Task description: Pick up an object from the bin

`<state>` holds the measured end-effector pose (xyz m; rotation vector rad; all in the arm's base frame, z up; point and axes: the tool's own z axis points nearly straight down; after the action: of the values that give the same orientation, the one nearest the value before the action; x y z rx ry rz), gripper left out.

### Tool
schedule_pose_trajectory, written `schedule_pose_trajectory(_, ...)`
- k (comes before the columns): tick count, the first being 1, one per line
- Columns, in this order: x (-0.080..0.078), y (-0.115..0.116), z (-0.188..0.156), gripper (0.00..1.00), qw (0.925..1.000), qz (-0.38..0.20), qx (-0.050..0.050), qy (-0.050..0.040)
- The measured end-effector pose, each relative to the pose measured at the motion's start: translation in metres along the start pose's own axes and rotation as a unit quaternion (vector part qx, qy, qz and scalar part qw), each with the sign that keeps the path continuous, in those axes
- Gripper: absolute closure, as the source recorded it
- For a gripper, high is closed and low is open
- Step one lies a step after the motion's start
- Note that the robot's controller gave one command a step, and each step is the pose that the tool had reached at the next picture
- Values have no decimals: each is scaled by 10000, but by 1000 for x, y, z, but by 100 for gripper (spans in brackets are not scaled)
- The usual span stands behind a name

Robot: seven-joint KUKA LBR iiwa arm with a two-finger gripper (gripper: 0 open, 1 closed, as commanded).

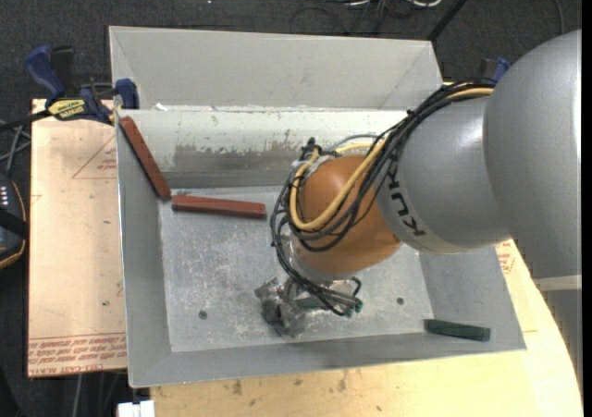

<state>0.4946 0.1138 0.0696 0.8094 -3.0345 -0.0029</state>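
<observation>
Dark lettering [404, 209] stands on the grey shell of the arm [490, 165], at the right of the scene, just beside the orange cover [344, 212] and near the cables [384, 152]. It is turned on its side and runs along the curve of the shell. The whole word can be read, the brand name KUKA.

The bin [185, 295] is grey, its floor speckled with pale scuffs. The 2 sticks, left stick [145, 158] and flat stick [218, 207], are reddish-brown. The bar [456, 330] is dark green. The arm [499, 175] is silver-grey, its cover [338, 221] orange, the cables [314, 193] black and yellow, and the gripper [291, 309] dull metal grey.
</observation>
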Motion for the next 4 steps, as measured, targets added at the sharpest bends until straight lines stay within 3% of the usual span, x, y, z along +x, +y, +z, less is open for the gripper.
schedule_pose_trajectory(1, -3, -1, -2, 0, 10000, 4, 15, -60)
schedule_pose_trajectory(2, -3, -1, -2, 0, 10000, 3, 14, -57)
schedule_pose_trajectory(3, 41, -59, -1, 100, 9952, -980, 16, -23)
schedule_pose_trajectory(4, 41, -59, -1, 100, 9952, -978, 15, -23)
